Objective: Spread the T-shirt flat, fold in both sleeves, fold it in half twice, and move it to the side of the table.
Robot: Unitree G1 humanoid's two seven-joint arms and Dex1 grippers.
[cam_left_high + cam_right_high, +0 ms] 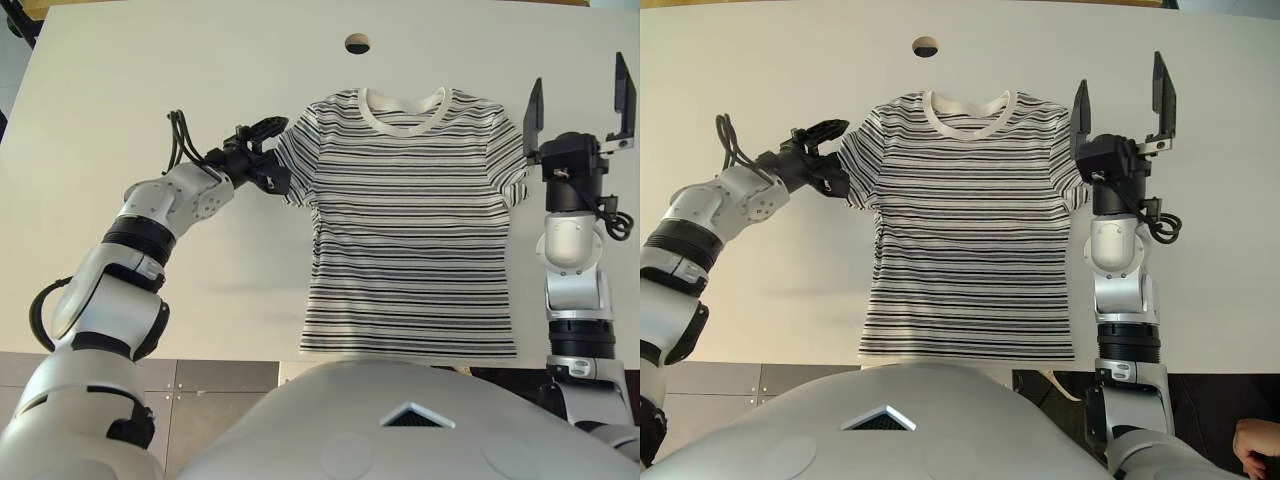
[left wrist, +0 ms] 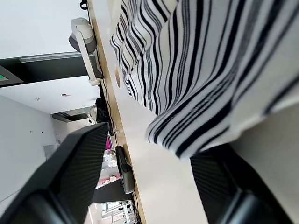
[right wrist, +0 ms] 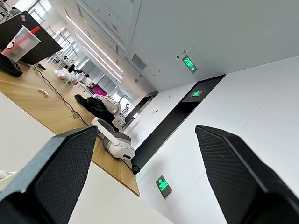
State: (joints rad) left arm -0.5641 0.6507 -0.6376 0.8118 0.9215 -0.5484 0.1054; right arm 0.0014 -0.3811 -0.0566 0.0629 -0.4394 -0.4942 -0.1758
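The T-shirt (image 1: 410,230) is lying spread flat, front up, at the centre of the table (image 1: 150,80), with its collar pointing toward 12 o'clock, where a small hole (image 1: 357,43) is showing in the tabletop. The step in hand appears to be the first sleeve fold. The left gripper (image 1: 276,152) is sitting at the shirt's 10 o'clock, with its jaws standing about half open and straddling the hem of the left sleeve (image 1: 300,160). In the left wrist view the striped cloth is hanging between the two fingers (image 2: 65,177), and nothing is clamped yet. To do this step well, the jaws should be closing on both layers of the sleeve hem, lifting only slightly, then carrying the sleeve toward 3 o'clock so that the crease is running straight from shoulder to bottom hem. A high lift is likely to drag the body out of its flat lay. The right gripper (image 1: 580,85) is standing at the shirt's 2 o'clock, just beside the right sleeve (image 1: 508,160), with its fingers pointing toward 12 o'clock, fully parted and holding nothing.
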